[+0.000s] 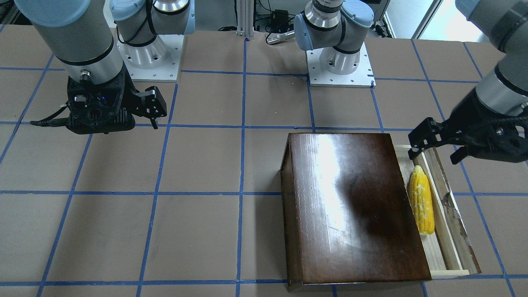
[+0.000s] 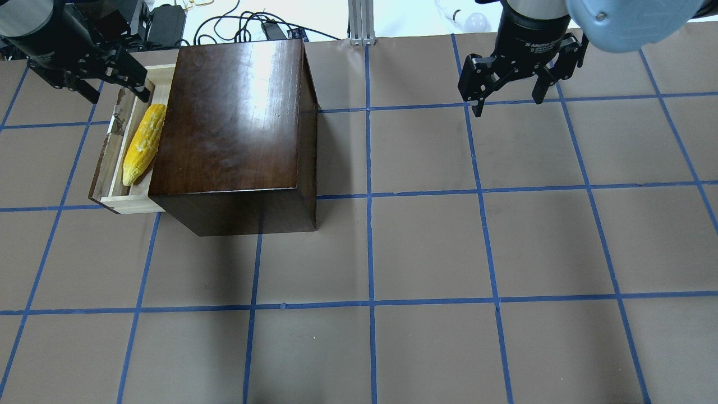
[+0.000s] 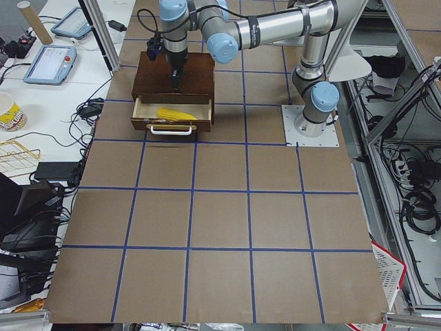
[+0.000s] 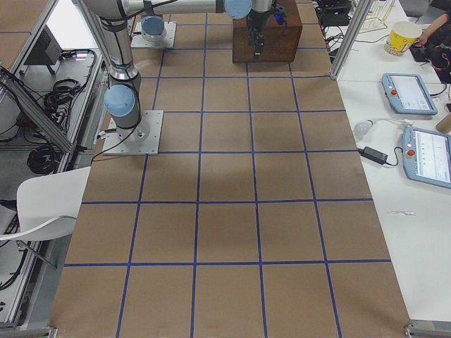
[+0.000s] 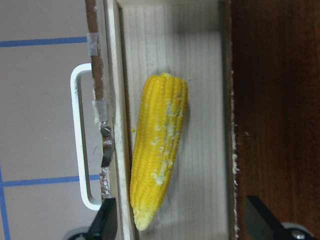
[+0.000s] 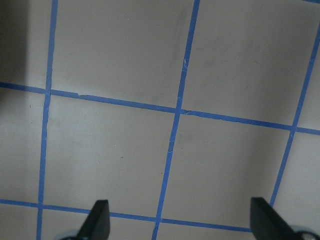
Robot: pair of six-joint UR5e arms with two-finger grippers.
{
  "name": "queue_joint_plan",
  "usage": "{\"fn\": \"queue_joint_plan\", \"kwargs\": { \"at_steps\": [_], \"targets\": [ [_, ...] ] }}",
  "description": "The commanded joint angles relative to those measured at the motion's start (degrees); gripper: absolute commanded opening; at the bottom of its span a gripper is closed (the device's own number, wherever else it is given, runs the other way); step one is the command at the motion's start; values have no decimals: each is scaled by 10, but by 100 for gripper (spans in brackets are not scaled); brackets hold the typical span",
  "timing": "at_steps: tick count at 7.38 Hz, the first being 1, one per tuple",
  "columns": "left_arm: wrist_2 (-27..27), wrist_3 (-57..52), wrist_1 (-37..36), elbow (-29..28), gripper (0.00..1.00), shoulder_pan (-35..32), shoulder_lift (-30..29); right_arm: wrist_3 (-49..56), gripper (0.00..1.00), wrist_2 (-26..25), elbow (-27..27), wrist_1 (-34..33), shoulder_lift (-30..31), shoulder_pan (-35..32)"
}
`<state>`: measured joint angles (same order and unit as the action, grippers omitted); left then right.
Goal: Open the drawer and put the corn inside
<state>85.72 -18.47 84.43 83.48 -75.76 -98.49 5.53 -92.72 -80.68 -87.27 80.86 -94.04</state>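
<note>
Corn (image 2: 145, 143): lay lengthwise on the drawer's floor, below the left claw and clear of it. In the left wrist view its tapered end was the one nearer the fingertips. Pale specks dotted its kernels.
Drawer (image 2: 129, 203): stood open, directly under the left claw, sticking out of the box on the side away from the right claw. Its pale wood tray held only the corn. The dark front panel looked worn and chipped.
Handle (image 5: 80, 145): a white loop on the outside of the front panel, beneath the left claw's outer finger line.
Box (image 2: 235, 112): glossy and dark brown, just beside the left claw on its inner side. It sat between the two claws, much nearer the left one.
Left claw (image 2: 115, 92): released and empty, with its fingers spread. It hung above the drawer, pointing down. In its wrist view one fingertip sat over the front panel and the other over the box's edge.
Right claw (image 2: 509, 105): released and empty, with fingers wide apart. It hung over bare tabletop, well away from the box.
Tabletop (image 2: 426, 247): brown, with a grid of blue tape lines (image 2: 370, 303) that crossed under the right claw.
</note>
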Motion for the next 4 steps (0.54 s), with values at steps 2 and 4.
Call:
{"fn": "queue_joint_plan", "kwargs": {
  "at_steps": [2, 4],
  "targets": [
    [2, 83, 51, 14, 100, -101, 62, 0, 100, 0, 0, 1, 0, 0],
    [4, 105, 57, 19, 100, -139, 91, 0, 100, 0, 0, 1, 0, 0]
  ]
}}
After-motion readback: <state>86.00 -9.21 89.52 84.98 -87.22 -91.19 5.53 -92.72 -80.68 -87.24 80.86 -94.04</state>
